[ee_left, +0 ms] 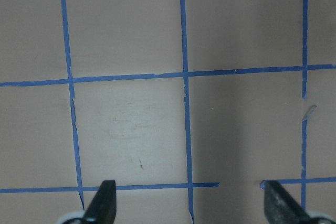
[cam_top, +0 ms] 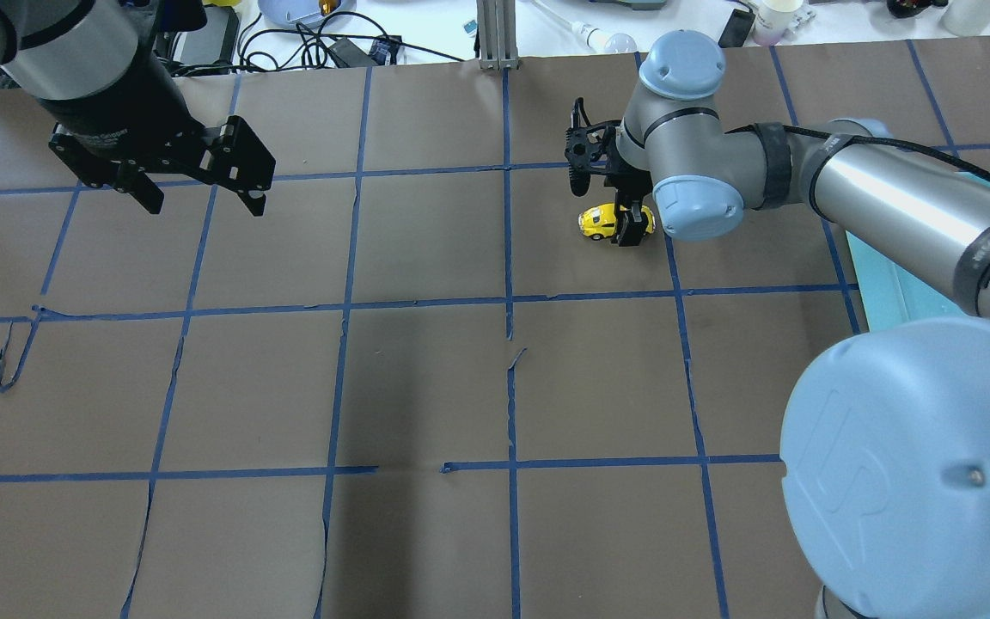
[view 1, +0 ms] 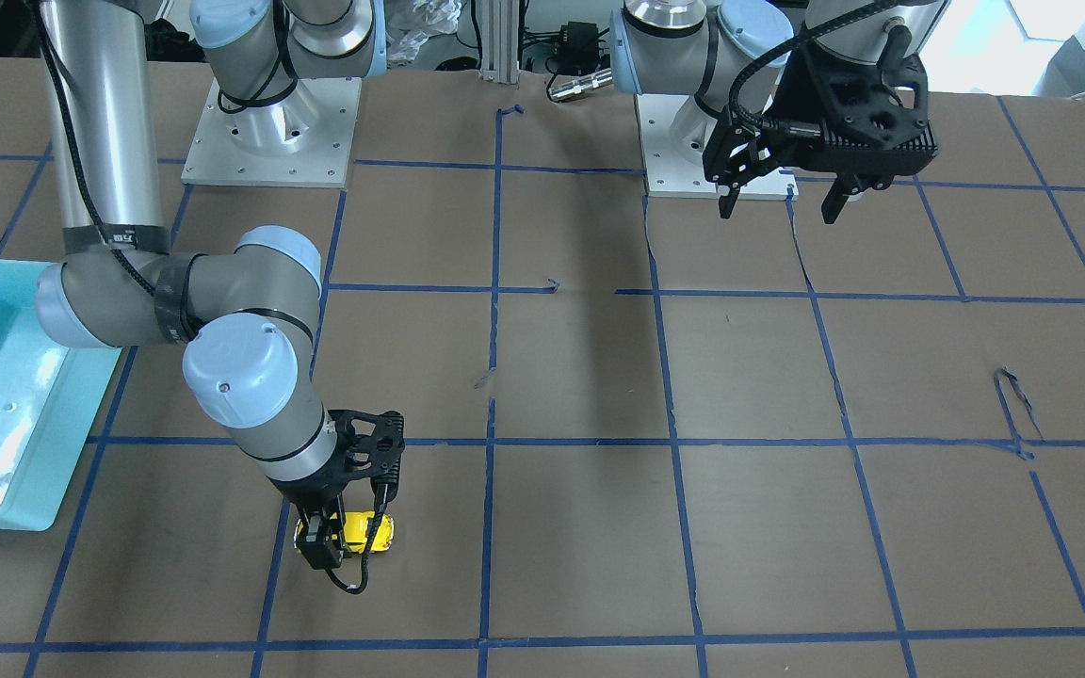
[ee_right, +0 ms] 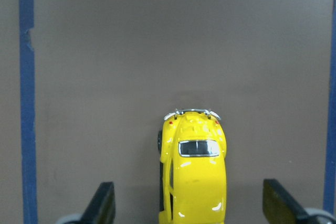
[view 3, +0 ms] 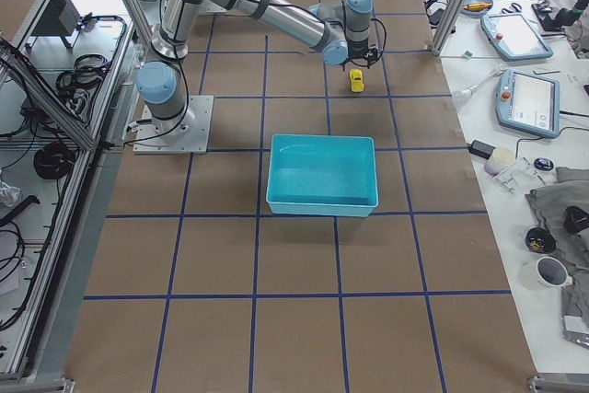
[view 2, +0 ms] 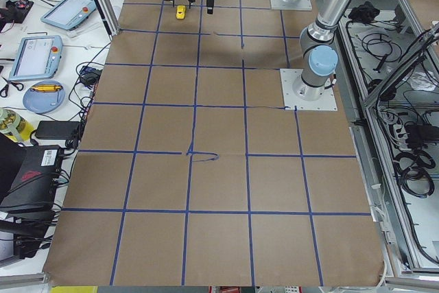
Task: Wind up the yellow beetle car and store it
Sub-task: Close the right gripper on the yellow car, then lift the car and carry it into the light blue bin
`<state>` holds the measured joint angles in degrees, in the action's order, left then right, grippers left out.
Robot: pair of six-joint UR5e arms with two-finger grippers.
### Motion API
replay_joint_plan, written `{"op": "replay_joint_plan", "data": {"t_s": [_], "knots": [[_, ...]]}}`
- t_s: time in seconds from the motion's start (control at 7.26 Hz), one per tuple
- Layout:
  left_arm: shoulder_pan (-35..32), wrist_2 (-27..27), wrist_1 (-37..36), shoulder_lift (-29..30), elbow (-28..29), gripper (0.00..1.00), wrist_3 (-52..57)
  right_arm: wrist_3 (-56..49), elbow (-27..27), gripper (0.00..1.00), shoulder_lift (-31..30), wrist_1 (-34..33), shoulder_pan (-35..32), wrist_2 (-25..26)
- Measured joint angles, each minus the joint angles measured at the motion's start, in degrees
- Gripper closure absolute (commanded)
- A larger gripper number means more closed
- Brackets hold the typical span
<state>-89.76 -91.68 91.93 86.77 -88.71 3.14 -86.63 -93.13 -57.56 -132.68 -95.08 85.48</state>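
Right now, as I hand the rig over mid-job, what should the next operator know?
Right gripper: open, low, one finger on each side of the car, not touching it.
Left gripper: open, hovering above the table, far from the car.
Car: on its wheels on the table, outside the bin.
Done: no grasp yet; whether it is wound cannot be told.
Left: grip, wind, place in the bin.

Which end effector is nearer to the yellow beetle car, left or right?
Right. The right end effector straddles the yellow beetle car; the left end effector hangs far away.
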Motion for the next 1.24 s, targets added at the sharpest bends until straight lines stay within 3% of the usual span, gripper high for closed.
{"op": "replay_joint_plan", "data": {"t_s": [0.14,0.28,0.41,0.55,0.96,1.24], "knots": [[0.0,0.0,0.0,0.0,0.0,0.0,0.1,-0.3,0.0,0.0,0.9,0.0,0.0,0.0],[0.0,0.0,0.0,0.0,0.0,0.0,0.1,-0.4,0.1,0.24,1.6,0.0,0.0,0.0],[0.0,0.0,0.0,0.0,-0.1,0.0,0.1,-0.4,0.1,0.74,2.0,0.0,0.0,0.1],[0.0,0.0,0.0,0.0,-0.1,0.0,0.1,-0.2,0.1,1.0,2.2,0.0,0.0,0.2],[0.0,0.0,0.0,-0.1,-0.1,0.0,0.2,0.9,0.2,1.0,1.7,0.8,0.0,0.9],[0.0,0.1,0.0,-0.1,-0.1,0.0,0.3,1.6,1.2,1.0,-1.8,3.5,0.3,2.9]]}}
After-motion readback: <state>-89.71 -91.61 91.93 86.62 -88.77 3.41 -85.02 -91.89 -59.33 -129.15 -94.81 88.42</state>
